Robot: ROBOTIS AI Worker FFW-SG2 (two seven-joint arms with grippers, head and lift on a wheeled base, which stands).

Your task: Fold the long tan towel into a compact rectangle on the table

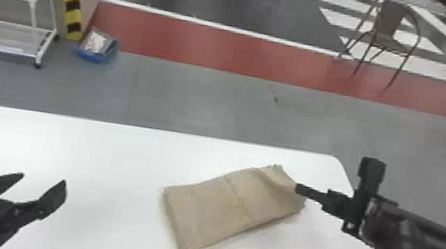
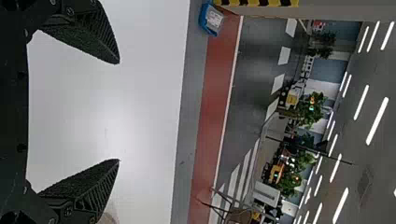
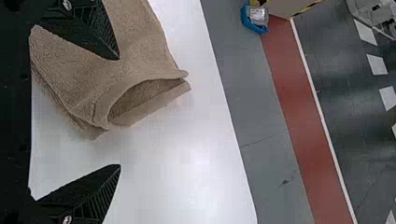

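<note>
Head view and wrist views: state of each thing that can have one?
Tan towel: folded, right end rumpled, layers gaping there
Left gripper: open, holding nothing
Right gripper: open, by the towel's right end
Blue bin: on floor, filled
Chair: upright

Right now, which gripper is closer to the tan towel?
Right. The right gripper is at the right end of the tan towel; the left gripper is clear of it, over the left side of the table.

Towel (image 1: 213, 213) on table (image 1: 104, 150), chair (image 1: 386, 41) behind right
</note>
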